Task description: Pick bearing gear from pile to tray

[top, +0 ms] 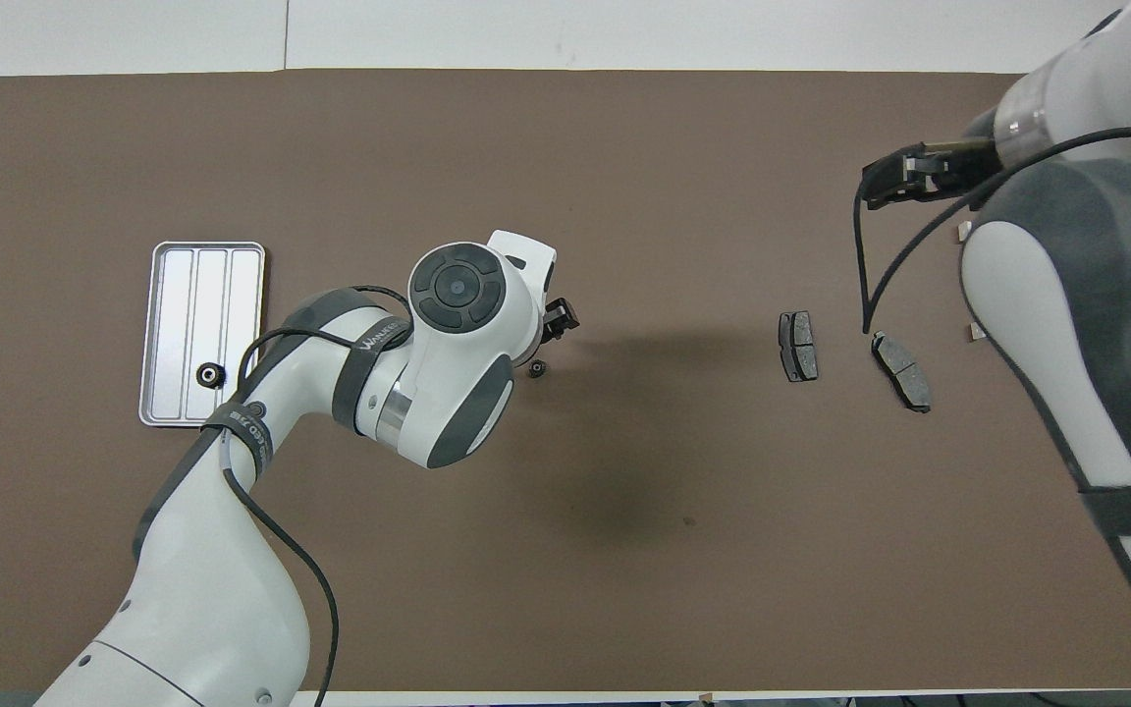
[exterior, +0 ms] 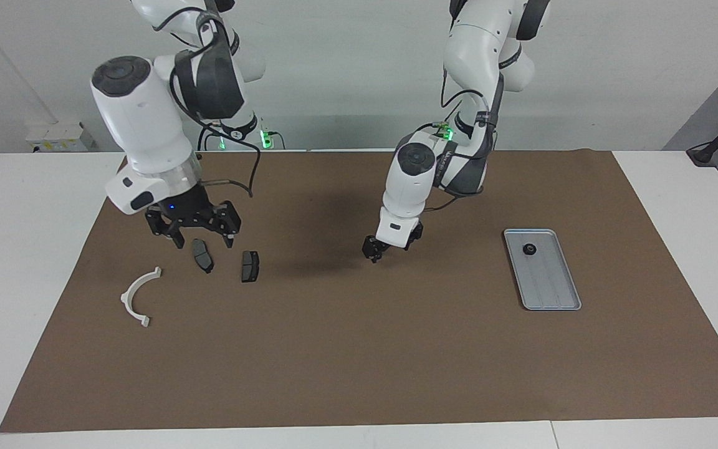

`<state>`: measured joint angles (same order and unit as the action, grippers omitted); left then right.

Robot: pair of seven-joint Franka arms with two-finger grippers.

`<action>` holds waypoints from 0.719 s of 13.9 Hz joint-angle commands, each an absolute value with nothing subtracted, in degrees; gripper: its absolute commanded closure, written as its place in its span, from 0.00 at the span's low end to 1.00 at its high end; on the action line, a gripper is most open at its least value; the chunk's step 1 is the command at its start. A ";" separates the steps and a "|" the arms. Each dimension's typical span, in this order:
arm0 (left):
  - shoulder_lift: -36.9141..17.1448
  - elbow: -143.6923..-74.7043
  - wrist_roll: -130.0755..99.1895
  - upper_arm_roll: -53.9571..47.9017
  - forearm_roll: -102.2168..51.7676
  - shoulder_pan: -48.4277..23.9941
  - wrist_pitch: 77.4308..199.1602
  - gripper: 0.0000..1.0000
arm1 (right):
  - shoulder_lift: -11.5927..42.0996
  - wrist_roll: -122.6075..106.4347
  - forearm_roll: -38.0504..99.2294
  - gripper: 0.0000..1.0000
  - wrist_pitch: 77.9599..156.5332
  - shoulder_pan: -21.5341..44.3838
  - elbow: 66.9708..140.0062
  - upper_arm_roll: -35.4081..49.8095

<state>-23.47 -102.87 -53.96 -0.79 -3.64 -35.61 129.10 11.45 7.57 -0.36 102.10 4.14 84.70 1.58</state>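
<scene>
A small black ring (top: 537, 368) lies on the brown mat at mid table. My left gripper (exterior: 374, 251) hangs low just over it and also shows in the overhead view (top: 561, 319). The grey-blue tray (exterior: 549, 287) lies toward the left arm's end and holds another black ring (exterior: 528, 249). The pile lies toward the right arm's end: two dark brake pads (exterior: 202, 255) (exterior: 250, 266) and a white arc (exterior: 138, 298). My right gripper (exterior: 203, 240) is open and empty, high above the brake pad nearer the arc.
The brown mat (exterior: 359, 362) covers most of the white table. In the overhead view the right arm (top: 1066, 295) hides most of the white arc. The tray (top: 173, 295) shows there with its ring (top: 208, 374).
</scene>
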 commanded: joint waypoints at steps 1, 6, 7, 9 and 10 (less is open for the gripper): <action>-24.26 -102.04 -55.11 0.35 -2.46 -36.30 129.73 0.02 | 6.60 2.13 -0.88 0.00 97.92 -0.08 85.78 2.37; -24.35 -103.88 -55.28 0.44 -1.50 -36.83 129.99 0.04 | 1.51 0.35 -1.23 0.00 94.75 -1.84 87.27 2.28; -24.35 -104.32 -55.54 0.44 -1.32 -37.26 129.99 0.04 | 0.28 0.26 -1.14 0.00 94.57 -1.85 88.32 2.29; -24.35 -104.15 -56.25 0.44 -1.32 -37.53 130.08 0.12 | -1.58 0.18 -1.14 0.00 94.40 -1.93 90.34 2.11; -24.35 -104.32 -56.25 0.35 -1.14 -37.53 129.99 0.13 | -1.67 -0.09 -0.97 0.00 93.96 -2.02 90.70 1.50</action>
<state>-24.36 -103.80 -54.48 -0.45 -2.76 -36.31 129.46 0.83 1.35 -0.55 94.05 -1.19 87.09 1.61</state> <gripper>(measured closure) 0.097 0.000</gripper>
